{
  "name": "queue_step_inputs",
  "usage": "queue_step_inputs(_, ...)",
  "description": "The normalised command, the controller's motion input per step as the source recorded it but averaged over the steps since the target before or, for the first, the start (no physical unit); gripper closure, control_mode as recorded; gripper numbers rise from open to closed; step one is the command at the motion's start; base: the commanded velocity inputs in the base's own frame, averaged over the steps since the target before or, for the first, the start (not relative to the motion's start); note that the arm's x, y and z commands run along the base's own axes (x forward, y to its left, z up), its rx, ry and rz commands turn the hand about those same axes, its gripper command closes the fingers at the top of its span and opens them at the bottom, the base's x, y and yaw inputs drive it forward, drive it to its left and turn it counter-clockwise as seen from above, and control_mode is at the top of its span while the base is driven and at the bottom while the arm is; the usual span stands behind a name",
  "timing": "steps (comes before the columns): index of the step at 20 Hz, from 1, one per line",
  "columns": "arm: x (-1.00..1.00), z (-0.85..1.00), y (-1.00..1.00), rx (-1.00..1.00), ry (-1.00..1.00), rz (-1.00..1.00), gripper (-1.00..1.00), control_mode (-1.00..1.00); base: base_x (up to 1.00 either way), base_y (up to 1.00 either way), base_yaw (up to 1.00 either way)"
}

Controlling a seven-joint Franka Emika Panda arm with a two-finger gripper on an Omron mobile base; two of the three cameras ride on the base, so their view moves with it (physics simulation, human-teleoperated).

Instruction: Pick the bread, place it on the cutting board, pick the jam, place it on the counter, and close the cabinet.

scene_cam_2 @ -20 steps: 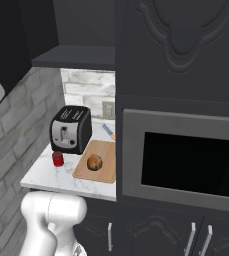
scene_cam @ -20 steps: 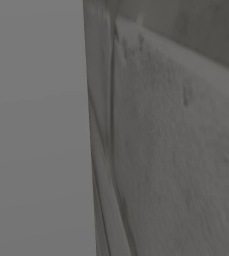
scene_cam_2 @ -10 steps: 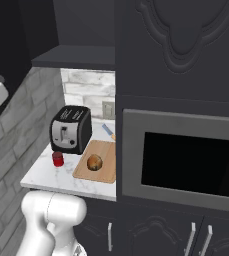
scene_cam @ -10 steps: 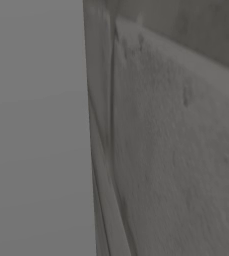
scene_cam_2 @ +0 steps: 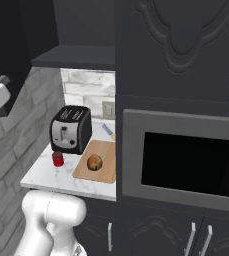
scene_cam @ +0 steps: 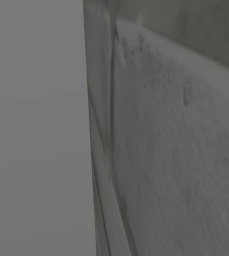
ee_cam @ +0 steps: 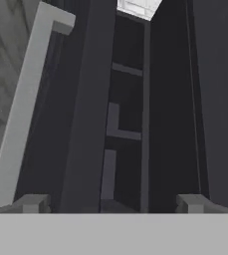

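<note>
With round brown bread (scene_cam_2: 94,162) on wooden cutting board (scene_cam_2: 97,161) and red jam jar (scene_cam_2: 58,159) on marble surface (scene_cam_2: 51,175), press spread, empty end effector (ee_cam: 113,203) flat against dark cabinet door (ee_cam: 85,114) beside pale bar handle (ee_cam: 23,107), pushing steadily shut.

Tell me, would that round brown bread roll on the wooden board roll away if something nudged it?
Probably a little: the round brown bread roll looks ball-shaped, so it may wobble or roll. The flat wooden cutting board shows no raised rim to stop it. It looks small and likely light, so a gentle push should move it.
</note>
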Motion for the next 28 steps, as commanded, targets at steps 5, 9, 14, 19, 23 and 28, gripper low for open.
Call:
queue_step_inputs(5,0.06,-0.02,-0.20,0.00,-0.05,-0.10,-1.00,-1.00,0.00,0.00,0.00)
queue_step_inputs(9,0.13,-0.06,-0.23,0.00,-0.04,-0.13,-1.00,-1.00,0.00,0.00,0.00)
queue_step_inputs(14,0.13,-0.05,-0.21,0.00,-0.05,-0.12,-1.00,-1.00,0.00,0.00,0.00)
queue_step_inputs(19,0.16,-0.06,-0.12,0.00,-0.05,-0.09,-1.00,-1.00,0.00,0.00,0.00)
queue_step_inputs(23,0.18,-0.08,-0.05,0.00,-0.04,-0.05,-1.00,-1.00,0.00,0.00,0.00)
queue_step_inputs(28,0.14,-0.12,-0.05,0.00,-0.02,0.00,-1.00,-1.00,0.00,0.00,0.00)
